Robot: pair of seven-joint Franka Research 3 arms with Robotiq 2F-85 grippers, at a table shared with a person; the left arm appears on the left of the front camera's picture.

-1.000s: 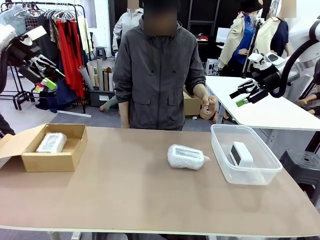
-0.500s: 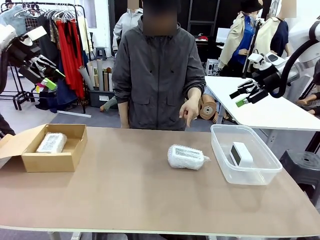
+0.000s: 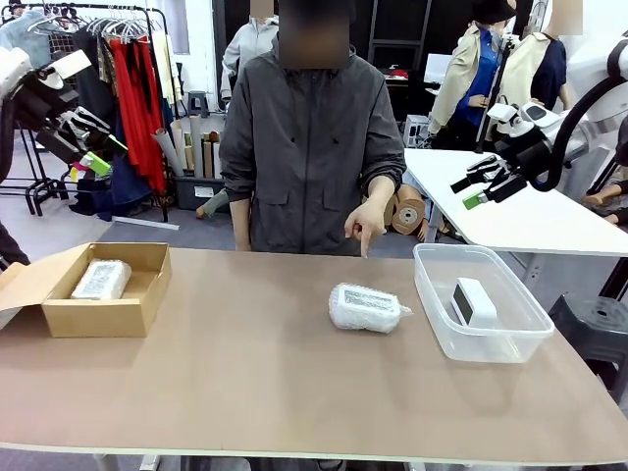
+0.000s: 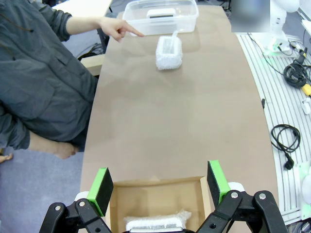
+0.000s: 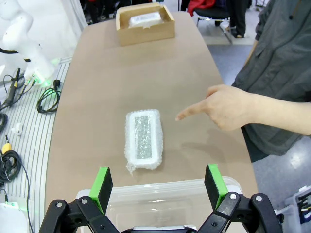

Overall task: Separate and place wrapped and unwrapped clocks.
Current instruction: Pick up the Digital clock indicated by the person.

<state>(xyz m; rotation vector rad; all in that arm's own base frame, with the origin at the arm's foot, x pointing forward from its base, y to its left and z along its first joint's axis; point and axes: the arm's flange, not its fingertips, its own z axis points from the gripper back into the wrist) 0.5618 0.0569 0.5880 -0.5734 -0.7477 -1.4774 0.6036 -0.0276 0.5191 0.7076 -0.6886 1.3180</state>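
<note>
Left gripper point(image 4: 159, 182) and right gripper point(image 5: 159, 182): both spread wide, empty. The clear tub point(image 3: 429, 294) holds the bare clock point(image 3: 474, 301), smooth and white. Just left of the tub lies a wrapped clock point(image 3: 365, 308), crinkly film over a grey speckled face. A second wrapped clock point(image 3: 101, 280) sits in the cardboard box point(image 3: 108, 316), well left of the tub. A person's hand point(image 3: 368, 221) points down near the tub.

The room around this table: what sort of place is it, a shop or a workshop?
Most likely a robot test lab sharing space with a clothing workroom: a rack of hanging garments, a white robot arm, and loose cables lying about.
</note>
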